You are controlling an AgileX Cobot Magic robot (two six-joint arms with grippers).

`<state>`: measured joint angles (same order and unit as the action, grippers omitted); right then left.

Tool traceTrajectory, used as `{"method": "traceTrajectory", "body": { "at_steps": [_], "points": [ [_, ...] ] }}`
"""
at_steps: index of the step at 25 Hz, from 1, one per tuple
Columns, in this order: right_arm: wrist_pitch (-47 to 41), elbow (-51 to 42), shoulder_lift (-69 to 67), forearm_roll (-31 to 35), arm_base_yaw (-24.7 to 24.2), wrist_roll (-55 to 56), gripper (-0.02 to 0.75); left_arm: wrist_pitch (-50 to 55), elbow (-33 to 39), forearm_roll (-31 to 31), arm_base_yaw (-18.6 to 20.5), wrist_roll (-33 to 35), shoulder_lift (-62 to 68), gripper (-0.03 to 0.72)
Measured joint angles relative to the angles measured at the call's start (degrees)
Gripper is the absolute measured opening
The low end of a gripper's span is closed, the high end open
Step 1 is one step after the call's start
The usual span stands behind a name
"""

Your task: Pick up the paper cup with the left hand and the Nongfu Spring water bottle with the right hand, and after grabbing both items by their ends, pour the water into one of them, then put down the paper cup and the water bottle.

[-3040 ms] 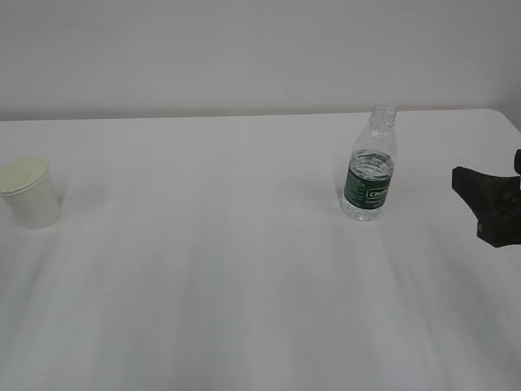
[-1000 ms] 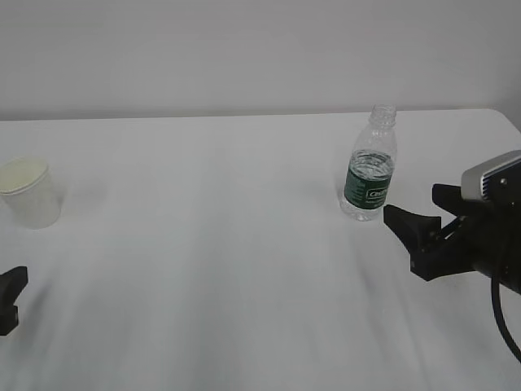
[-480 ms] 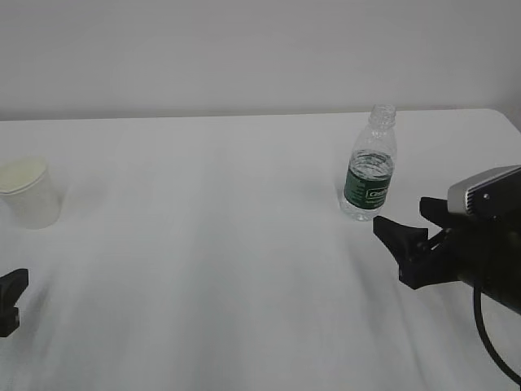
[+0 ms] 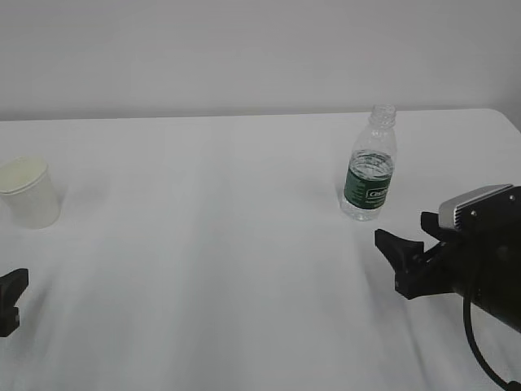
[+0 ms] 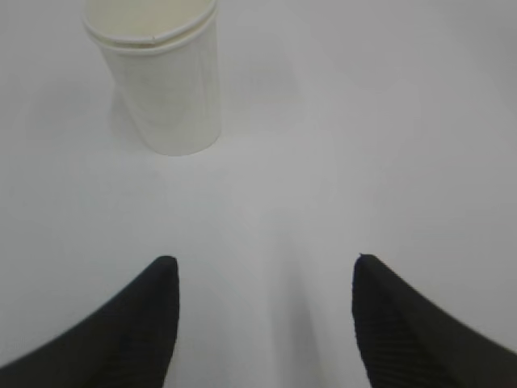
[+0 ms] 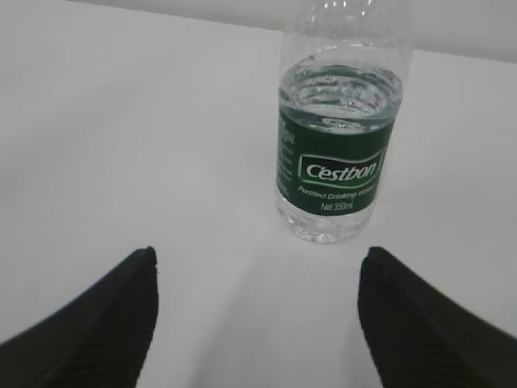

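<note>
- Since the earlier frames, both arms have come into the exterior view: the right hand's claw (image 4: 404,254) has advanced from the right edge toward the C'estbon water bottle (image 4: 370,174), and only a black tip of the left hand's claw (image 4: 10,300) shows at the lower left edge. The bottle stands upright on the white table (image 4: 212,244), just beyond the right claw and a little to one side, not touched. The paper cup (image 4: 28,192) stands upright ahead of the left claw, apart from it. Cup and bottle sit well apart, each on the side of the arm meant to take it.
- Left wrist view: the left claw (image 5: 262,283) stands wide open and empty, its two dark fingertips (image 5: 157,299) low in the frame. The paper cup (image 5: 161,77) sits ahead and off toward one finger rather than centred in the gap, so I judge the claw needs to shift sideways before it closes.
- Right wrist view: the right claw (image 6: 258,279) is spread wide with nothing in it. The C'estbon water bottle (image 6: 335,145) stands ahead, roughly between the fingertips (image 6: 129,299), though nearer one than the other. The water (image 6: 339,85) reaches just above the green label, and no cap is visible, so it likely needs an upright lift.
</note>
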<state>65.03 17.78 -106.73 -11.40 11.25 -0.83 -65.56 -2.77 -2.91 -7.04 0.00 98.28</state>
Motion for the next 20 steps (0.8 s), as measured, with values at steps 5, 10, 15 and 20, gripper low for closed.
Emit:
{"method": "traceTrajectory", "body": {
  "at_steps": [5, 10, 15, 20],
  "points": [
    [0.26, 0.21, -1.32, 1.39, 0.00, -0.96, 0.590, -0.09, 0.00, 0.00, 0.00, 0.00, 0.00, 0.484],
    [0.37, 0.21, -1.41, 2.36, 0.00, -2.15, 0.590, -0.09, 0.00, 0.63, 0.00, 0.00, 0.00, 0.483],
    [0.37, 0.21, -1.41, 4.02, 0.00, -2.49, 0.590, -0.09, 0.00, 0.87, 0.00, 0.00, 0.00, 0.483],
    [0.37, 0.29, -1.41, 4.11, 0.00, -2.53, 0.591, -0.09, -0.47, 1.49, 0.00, 0.00, 0.00, 0.484]
  ]
}}
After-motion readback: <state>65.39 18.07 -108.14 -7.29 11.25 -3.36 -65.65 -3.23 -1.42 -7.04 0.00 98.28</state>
